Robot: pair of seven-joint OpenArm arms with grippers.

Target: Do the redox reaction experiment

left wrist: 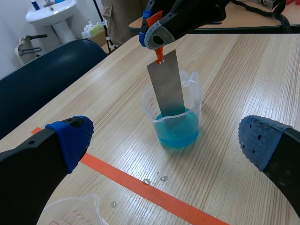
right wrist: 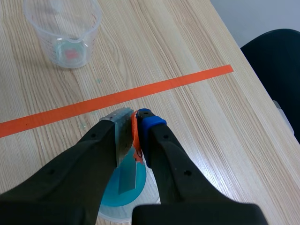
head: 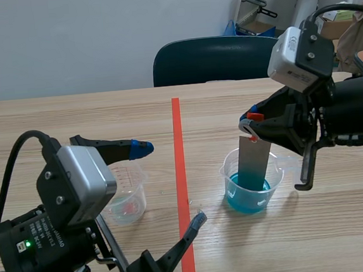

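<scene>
Makeshift lab room, wooden table (head: 72, 120), dark blue chair (head: 213, 60), white washbasin (left wrist: 49, 11), beaker of blue liquid (head: 249, 187)

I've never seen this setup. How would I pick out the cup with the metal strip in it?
Find the orange-red tape line down the middle of the wooden table. Just beside it, under the right gripper, stands a clear plastic cup. Unlike the other clear cup across the line, it holds bright blue liquid, and the grey metal strip held by that gripper dips into it.
</scene>
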